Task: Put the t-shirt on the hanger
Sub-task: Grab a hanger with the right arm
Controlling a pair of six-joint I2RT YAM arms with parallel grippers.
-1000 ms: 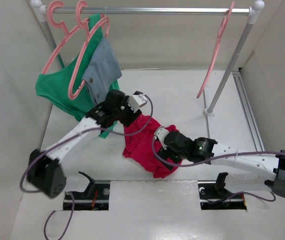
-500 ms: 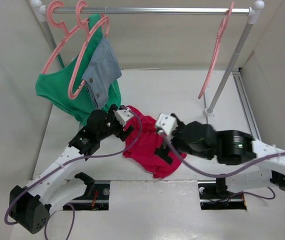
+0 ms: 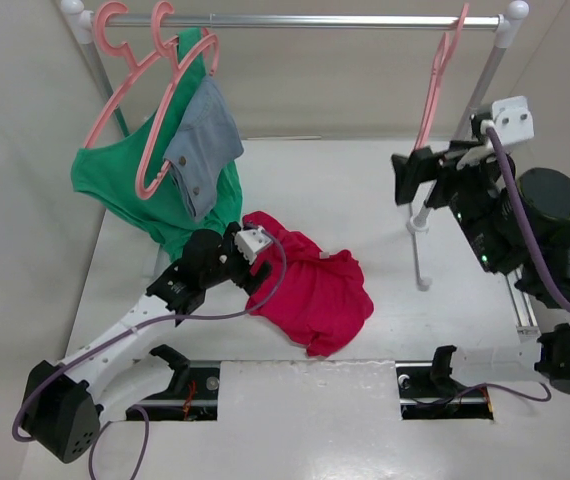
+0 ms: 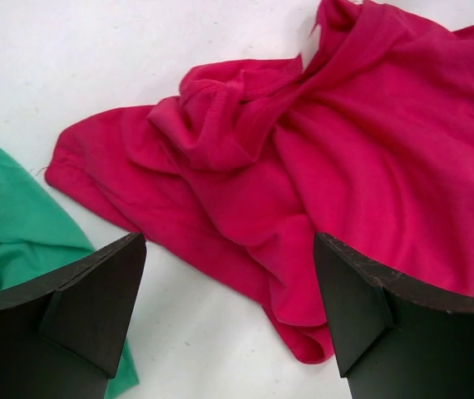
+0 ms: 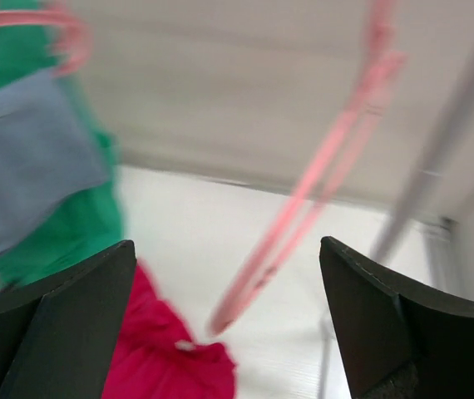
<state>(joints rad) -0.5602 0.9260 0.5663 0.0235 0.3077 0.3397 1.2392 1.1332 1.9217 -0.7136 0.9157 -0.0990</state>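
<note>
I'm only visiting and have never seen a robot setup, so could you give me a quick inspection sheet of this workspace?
Surface: white table, with cloth lying on it.
Job's things: red t-shirt crumpled on the table; bare pink hanger on the rail, right end.
Clutter: two other pink hangers at the left end, bearing a green garment and a grey-blue piece.
Grippers: left gripper open above the t-shirt; right gripper open, held high, facing the hanger.
Cables: purple cables along both arms.
Surroundings: white walls.
</note>
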